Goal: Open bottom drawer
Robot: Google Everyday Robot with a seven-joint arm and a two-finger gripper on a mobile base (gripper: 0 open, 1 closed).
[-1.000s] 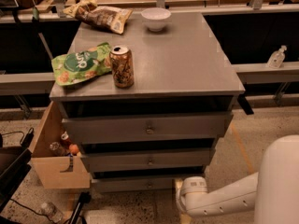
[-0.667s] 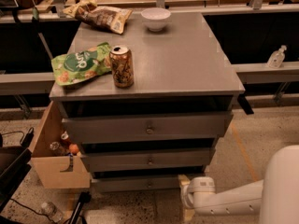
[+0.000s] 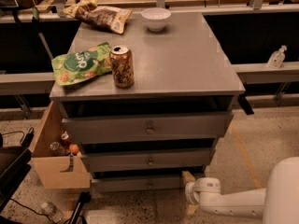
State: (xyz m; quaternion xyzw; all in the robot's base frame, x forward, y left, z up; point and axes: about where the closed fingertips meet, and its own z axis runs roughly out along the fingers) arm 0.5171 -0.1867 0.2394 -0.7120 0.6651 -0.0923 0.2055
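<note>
The grey cabinet (image 3: 187, 64) has three drawer fronts, each with a small central knob. The bottom drawer (image 3: 121, 185) is the slimmest and lowest one, just above the floor, and its front sits about flush with the drawer above. My gripper (image 3: 193, 193) is at the tip of the white arm (image 3: 233, 203) that comes in from the lower right. It hovers low by the floor, just off the bottom drawer's right end and to the right of its knob (image 3: 149, 185).
On the cabinet top are a green snack bag (image 3: 77, 68), a soda can (image 3: 122, 66), a brown chip bag (image 3: 100, 16) and a white bowl (image 3: 156, 18). A wooden box (image 3: 56, 167) holding bottles stands at the cabinet's left side. A tan strip (image 3: 188, 177) lies by the arm.
The arm's tip has shifted slightly right, and the white arm body at lower right sits lower in view. The drawers have not moved.
</note>
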